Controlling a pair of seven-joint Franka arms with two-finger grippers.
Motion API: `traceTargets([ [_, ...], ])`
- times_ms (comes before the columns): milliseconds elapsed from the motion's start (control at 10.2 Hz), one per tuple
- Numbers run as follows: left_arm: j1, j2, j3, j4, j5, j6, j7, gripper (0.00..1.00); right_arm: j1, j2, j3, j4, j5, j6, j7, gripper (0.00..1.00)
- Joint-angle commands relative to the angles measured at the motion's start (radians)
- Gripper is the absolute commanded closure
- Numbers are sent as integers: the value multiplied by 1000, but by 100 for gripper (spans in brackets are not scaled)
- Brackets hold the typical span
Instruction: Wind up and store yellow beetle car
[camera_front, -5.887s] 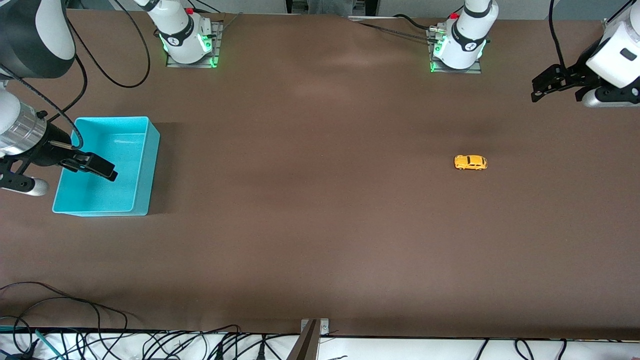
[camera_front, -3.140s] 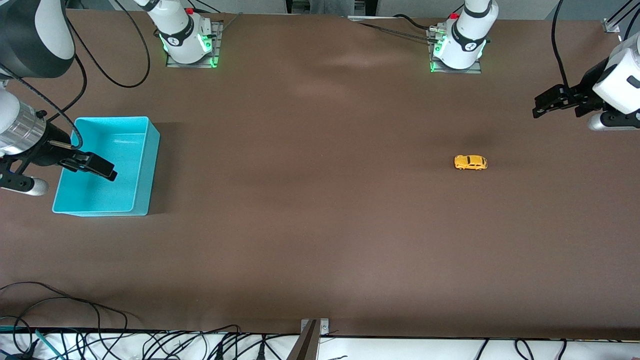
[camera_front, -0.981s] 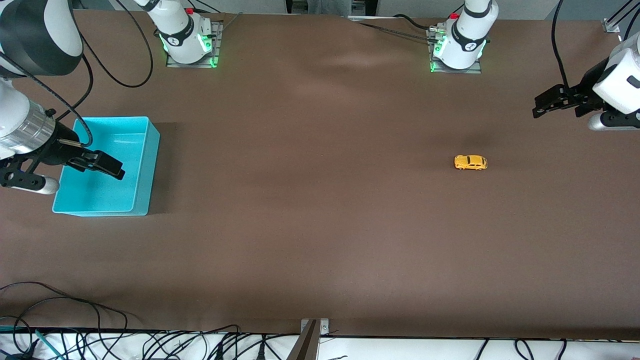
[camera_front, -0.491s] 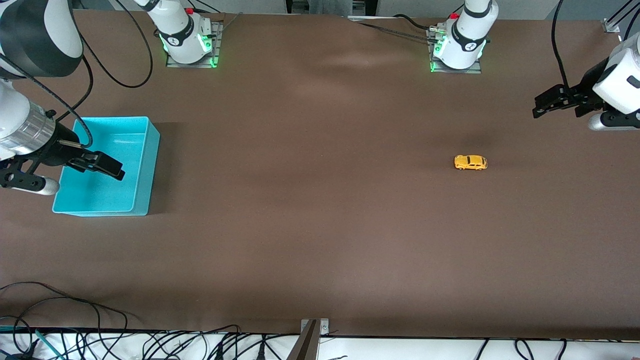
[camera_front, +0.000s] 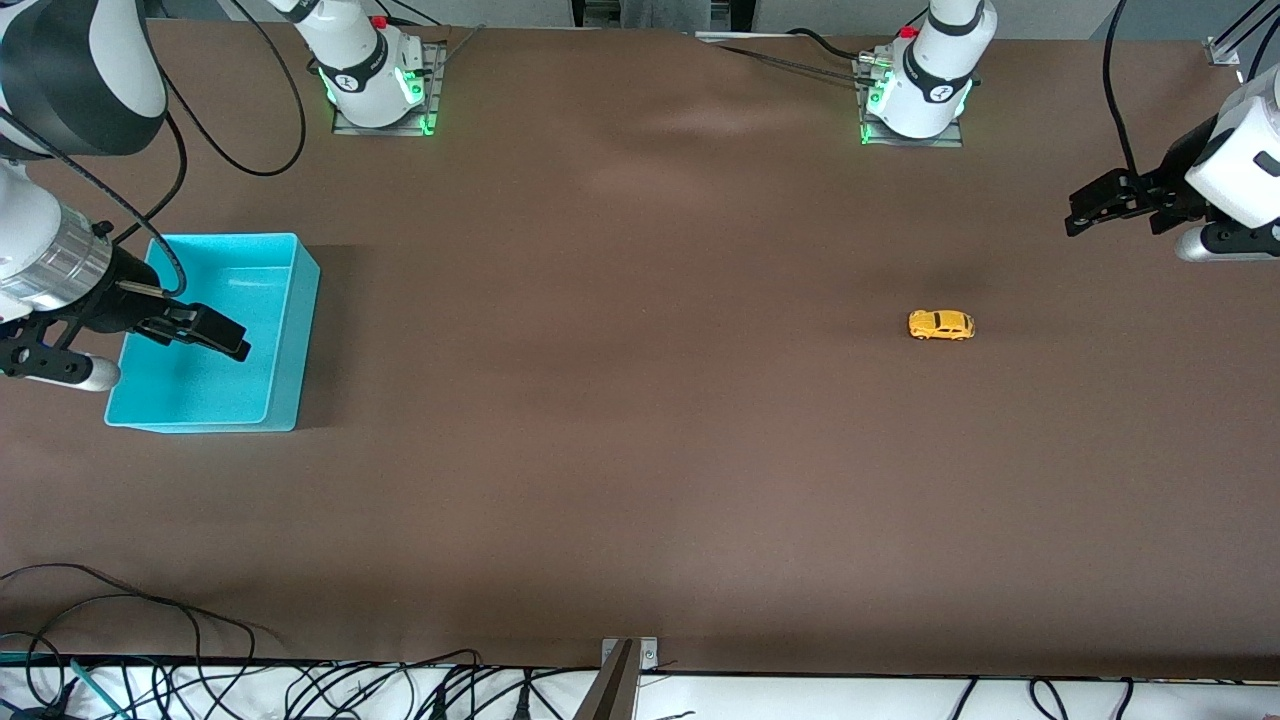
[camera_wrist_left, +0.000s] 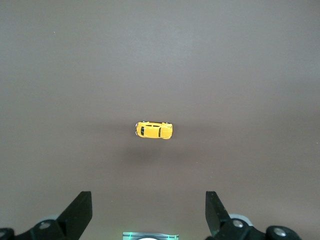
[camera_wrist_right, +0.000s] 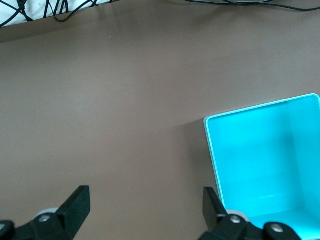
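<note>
The yellow beetle car (camera_front: 941, 325) stands on its wheels on the brown table, toward the left arm's end; it also shows in the left wrist view (camera_wrist_left: 153, 130). My left gripper (camera_front: 1085, 205) is open and empty, up in the air over the table near that end, apart from the car. The turquoise bin (camera_front: 283, 330) stands at the right arm's end and holds nothing that I can see; it also shows in the right wrist view (camera_wrist_right: 212, 145). My right gripper (camera_front: 215, 337) is open and empty, up in the air beside the bin.
The two arm bases (camera_front: 375, 85) (camera_front: 915, 95) stand along the table's edge farthest from the front camera. Loose black cables (camera_front: 300, 685) lie along the nearest edge, with a metal bracket (camera_front: 625, 665) at its middle.
The right gripper has shifted slightly toward the table's middle. The left gripper moved a little earlier and has held still since. The car has not moved.
</note>
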Motion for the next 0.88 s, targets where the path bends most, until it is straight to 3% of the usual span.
traceTargets([
  [0, 5, -5, 0, 11, -21, -15, 11, 0, -5, -2, 2, 1, 19, 4, -11, 0],
  [294, 7, 2, 3, 10, -15, -6, 19, 0, -5, -2, 0, 1, 21, 5, -11, 0],
  [785, 41, -31, 7, -194, 21, 190, 22, 0, -5, 7, 2, 3, 18, 22, -15, 0],
])
